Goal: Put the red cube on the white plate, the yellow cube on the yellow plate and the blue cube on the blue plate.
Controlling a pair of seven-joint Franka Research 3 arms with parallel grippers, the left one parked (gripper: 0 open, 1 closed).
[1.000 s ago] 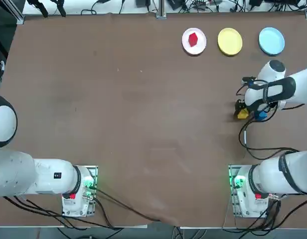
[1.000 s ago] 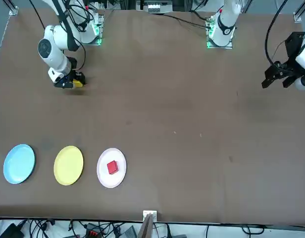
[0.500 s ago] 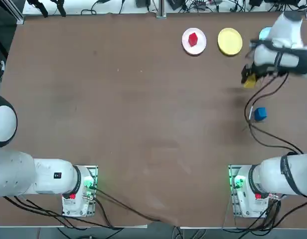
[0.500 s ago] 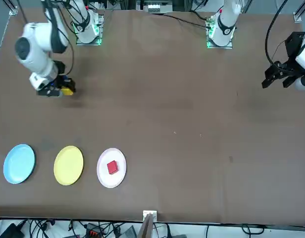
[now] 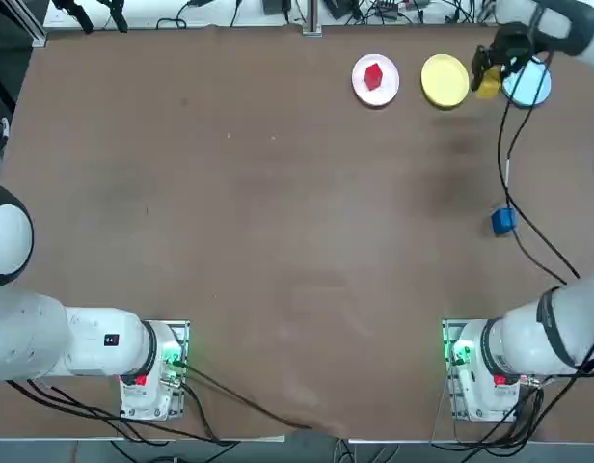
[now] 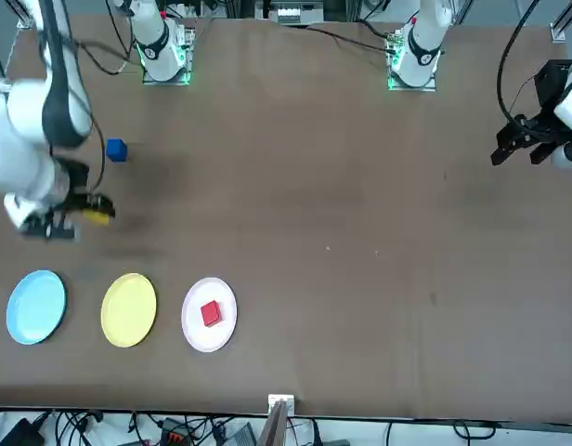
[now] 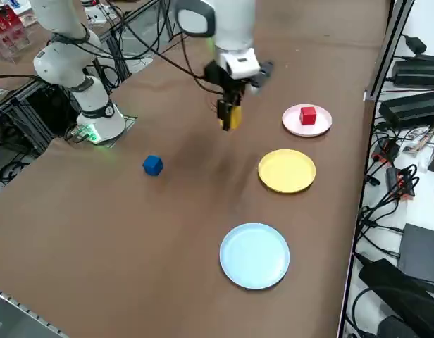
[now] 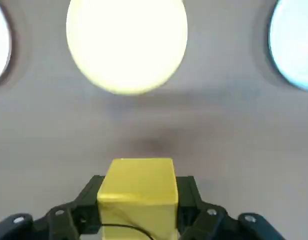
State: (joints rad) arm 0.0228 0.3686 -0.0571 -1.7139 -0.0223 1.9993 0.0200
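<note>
The brown surface point(image 5: 258, 212) fills the top view. At its upper right sit the round flat white plate point(image 5: 361, 89), bearing the small red cube point(image 5: 374, 74), the yellow plate point(image 5: 444, 80) and the light blue plate point(image 5: 530, 85). The right gripper point(image 5: 486, 79) hangs between the latter two, pinching the small yellow cube point(image 5: 487, 84). The deep blue cube point(image 5: 503, 221) lies at mid right.

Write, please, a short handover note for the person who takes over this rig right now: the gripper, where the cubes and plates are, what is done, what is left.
Right gripper: jaws shut on the yellow cube, held in the air near the yellow plate, not yet over it.
Red cube: on the white plate. Done.
Blue cube: alone on the table, well short of the row of plates.
Blue plate: empty, at the row's end, next to the yellow plate.
Left: put the yellow cube on the yellow plate, then the blue cube on the blue plate.
</note>
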